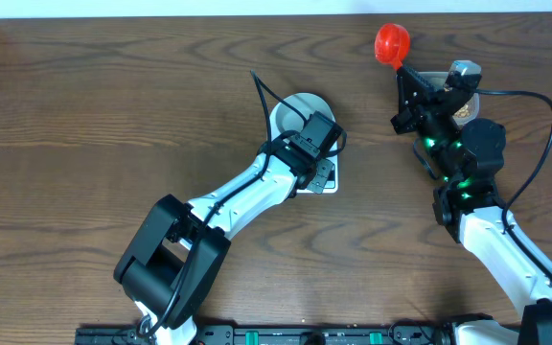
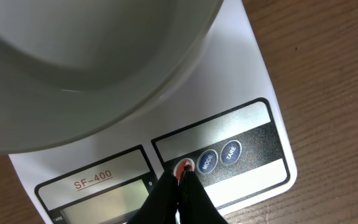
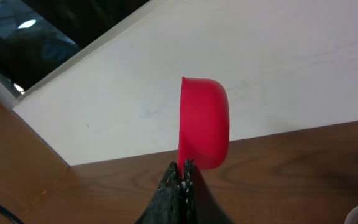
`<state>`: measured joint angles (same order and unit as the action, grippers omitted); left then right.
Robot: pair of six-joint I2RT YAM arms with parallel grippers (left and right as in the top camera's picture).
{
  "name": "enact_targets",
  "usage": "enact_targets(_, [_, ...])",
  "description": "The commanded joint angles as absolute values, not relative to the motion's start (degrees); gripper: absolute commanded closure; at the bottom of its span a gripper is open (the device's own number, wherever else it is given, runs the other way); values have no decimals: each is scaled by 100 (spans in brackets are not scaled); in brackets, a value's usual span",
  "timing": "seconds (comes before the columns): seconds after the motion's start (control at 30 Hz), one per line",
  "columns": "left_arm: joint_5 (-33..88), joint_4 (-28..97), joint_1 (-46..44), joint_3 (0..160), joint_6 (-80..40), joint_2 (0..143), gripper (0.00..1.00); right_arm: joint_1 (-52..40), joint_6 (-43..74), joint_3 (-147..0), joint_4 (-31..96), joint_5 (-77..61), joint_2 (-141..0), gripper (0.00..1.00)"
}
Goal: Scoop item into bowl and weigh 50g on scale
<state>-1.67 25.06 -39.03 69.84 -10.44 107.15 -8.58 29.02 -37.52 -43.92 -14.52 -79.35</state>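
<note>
Dark wood-grain worktop (image 1: 84, 115) fills your overhead view, with a pale wall strip along its far edge. Read the scale (image 2: 253, 93) first. Its front panel carries "SF-400" in red above the grey display. Two blue buttons are lettered "MODE" and "TARE", and to their left is a red button whose mark you cannot make out. Your left tool (image 2: 182, 180) is pinched together with nothing between its fingers, its tip resting on that red button. The scale lies near the middle of the worktop. Its long axis runs from far edge to near edge, slanting a little toward the right edge, with the display end nearest you. The bowl (image 2: 73, 74) sits on the scale's platform at the far end. The wrist view shows part of its inside, which is empty there. Your right tool (image 3: 183, 171) is clamped on the handle of a red scoop (image 3: 204, 121), raised by the far edge, right of the scale. The scoop's long axis points away from the tool toward the far edge, and its cup is turned on its side, seen edge-on. A small patch of tan beans (image 1: 464, 112) shows just beside the right arm, mostly hidden by it.
</note>
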Motion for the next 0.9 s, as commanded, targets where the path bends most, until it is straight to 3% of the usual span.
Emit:
enact_targets(0.0, [-196,2471,-3898,6919,-985,10748,93,-825,2797,-3863,-4390,-1404,-7953,99])
enact_targets(0.87, [84,2281,-3898,6770,-985,10962,93,-825,2799,-3863,-4388,-1406,-7953,99])
